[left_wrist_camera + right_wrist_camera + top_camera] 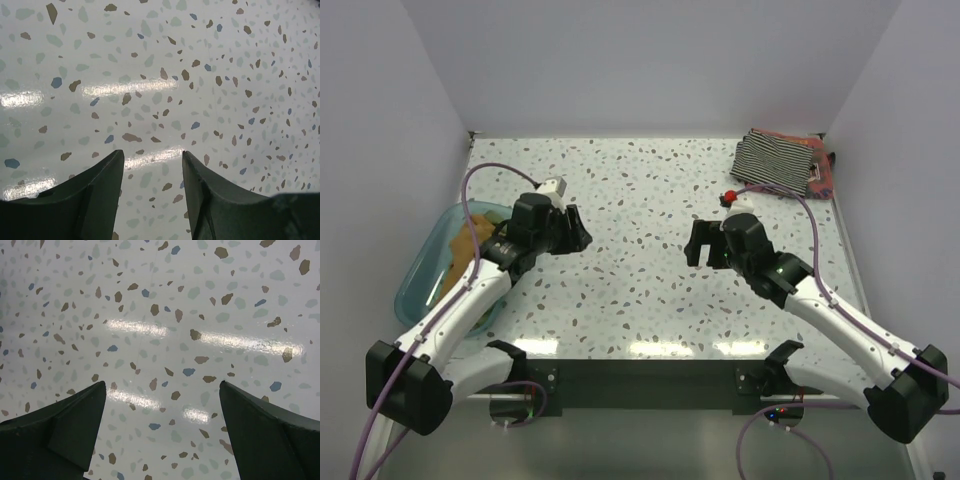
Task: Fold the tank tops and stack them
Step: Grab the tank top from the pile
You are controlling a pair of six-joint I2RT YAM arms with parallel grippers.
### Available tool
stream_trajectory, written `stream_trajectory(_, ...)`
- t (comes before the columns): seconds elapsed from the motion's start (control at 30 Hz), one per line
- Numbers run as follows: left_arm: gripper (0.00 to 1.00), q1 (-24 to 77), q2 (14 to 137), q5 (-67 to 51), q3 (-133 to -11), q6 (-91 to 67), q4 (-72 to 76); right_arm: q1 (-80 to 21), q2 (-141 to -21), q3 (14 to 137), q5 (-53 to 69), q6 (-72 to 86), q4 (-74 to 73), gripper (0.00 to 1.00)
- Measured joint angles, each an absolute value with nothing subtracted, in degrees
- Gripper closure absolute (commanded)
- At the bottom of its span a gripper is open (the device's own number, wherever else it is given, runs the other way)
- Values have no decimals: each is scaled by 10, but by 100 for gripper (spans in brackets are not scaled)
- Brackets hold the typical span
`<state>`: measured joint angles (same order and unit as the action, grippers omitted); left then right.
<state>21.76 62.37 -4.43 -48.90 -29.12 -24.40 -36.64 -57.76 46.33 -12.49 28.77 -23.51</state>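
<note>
At far right corner of bench (pixel 630 180): black-and-white striped tank top (pixel 778 158), folded flat, lying on a reddish tank top (pixel 823 182) whose edge shows along its far and right sides.

Left edge of bench: translucent teal tub (pixel 420 280) with tan-brown tank top (pixel 470 240) bunched inside, partly hidden by the left arm.

Left hand (pixel 572 233): over bare bench just right of the tub. Wrist view shows fingers (pixel 95 195) parted by a modest gap, nothing between them.

Right hand (pixel 698 243): over bare bench right of centre, well apart from the striped stack. Wrist view shows fingers (pixel 65 430) spread wide, nothing held.

Hands point toward each other across the middle. Neither touches cloth.
</note>
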Motion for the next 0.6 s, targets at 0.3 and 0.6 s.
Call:
stream_trajectory(0.3, 35, 218, 624, -12, -511, -298, -257, -366, -571, 463, -129, 273, -245, 1)
stream_trajectory(0.6, 18, 174, 679, 186, -656, -400, -392, -366, -578, 470, -109, 261, -261, 1)
